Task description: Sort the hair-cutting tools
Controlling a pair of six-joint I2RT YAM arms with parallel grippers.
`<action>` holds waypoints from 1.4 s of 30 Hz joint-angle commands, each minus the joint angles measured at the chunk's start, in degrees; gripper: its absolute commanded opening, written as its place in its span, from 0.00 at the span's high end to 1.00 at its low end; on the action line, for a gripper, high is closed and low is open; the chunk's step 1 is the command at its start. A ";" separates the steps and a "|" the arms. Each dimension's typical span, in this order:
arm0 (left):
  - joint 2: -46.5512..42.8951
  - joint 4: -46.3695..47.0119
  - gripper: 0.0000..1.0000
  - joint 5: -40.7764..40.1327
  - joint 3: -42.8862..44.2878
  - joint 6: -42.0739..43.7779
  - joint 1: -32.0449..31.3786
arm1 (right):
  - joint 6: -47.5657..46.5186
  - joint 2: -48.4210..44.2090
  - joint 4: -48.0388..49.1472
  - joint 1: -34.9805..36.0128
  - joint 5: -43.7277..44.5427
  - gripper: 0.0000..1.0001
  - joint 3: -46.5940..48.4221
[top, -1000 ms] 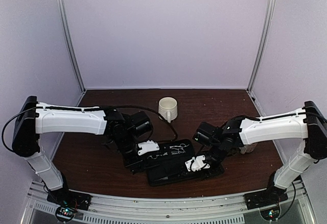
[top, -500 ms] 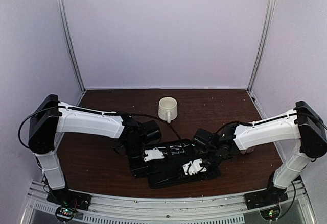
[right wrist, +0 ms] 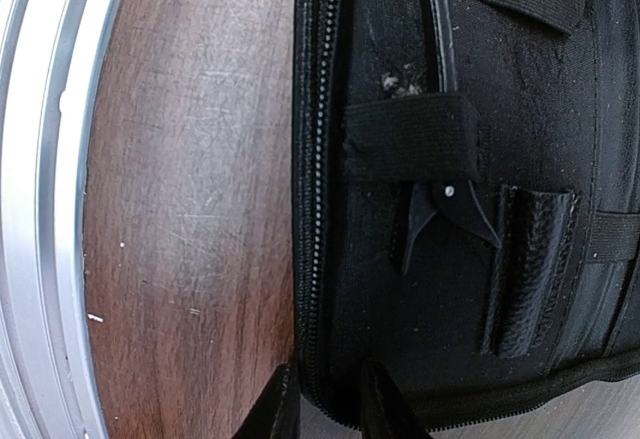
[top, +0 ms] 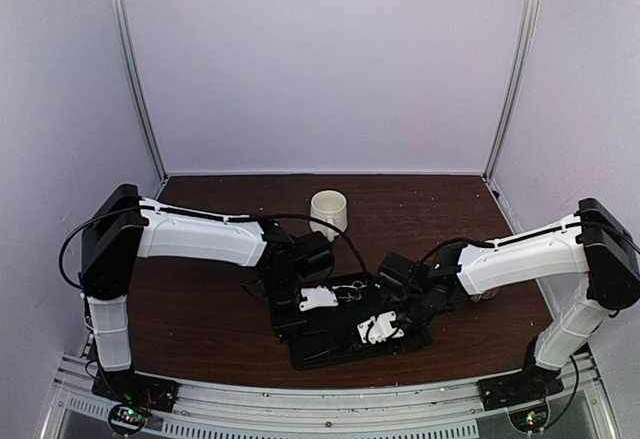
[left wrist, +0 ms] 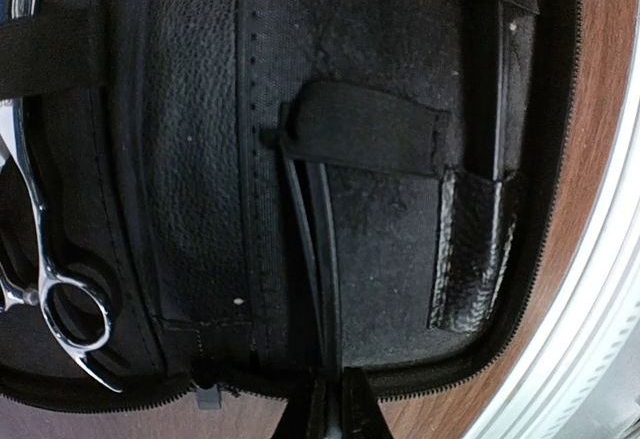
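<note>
1. Right, the left gripper (left wrist: 330,406) first. Its jaws are together, pinched on the near end of a thin black clip (left wrist: 308,249). The clip's far end is tucked under a strap (left wrist: 365,124) inside the open case (left wrist: 200,159).
2. My read is that the step is sliding that clip in under the strap. Push straight along its length, low and slow, so the strap can't snag it or lift the case.
3. The mug (top: 328,209) stands behind, apart from the case. The clip's likely place is in the case, under the strap, though that's a guess.
4. The scissors (top: 348,290) lie in the case, untouched.
5. Over to the right gripper (right wrist: 328,406). Its fingers sit astride the case's zip edge and look clamped on it. That's a good anchor, and it should hold firm until the clip is seated.
</note>
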 commanded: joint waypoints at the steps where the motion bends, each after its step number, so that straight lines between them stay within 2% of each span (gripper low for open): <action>1: 2.03 2.04 1.00 -0.65 3.21 1.67 -0.49 | 0.80 1.57 2.81 0.06 3.76 0.79 -0.80; 8: 3.98 1.01 1.00 -1.54 5.17 3.13 -1.92 | 0.88 1.72 2.74 0.11 3.89 0.79 -0.88; 16: -0.32 0.62 1.00 -4.58 -1.49 1.71 -2.43 | 0.97 1.81 2.79 0.12 4.18 0.79 -1.13; 26: 5.91 3.88 1.00 -3.01 6.38 5.47 -2.74 | 1.12 1.56 3.73 0.23 5.26 0.80 -1.76; 31: 4.59 4.24 1.00 -2.07 3.79 5.49 -3.22 | 1.54 0.67 4.84 0.16 6.07 0.81 -2.72; 36: -0.10 10.17 1.00 -2.94 -3.43 3.57 -3.23 | 1.26 -2.99 8.17 0.14 8.09 0.81 -5.73; 42: -0.24 14.62 1.00 0.23 -3.12 2.71 -3.23 | 1.32 -6.10 12.87 0.22 10.19 0.79 -9.10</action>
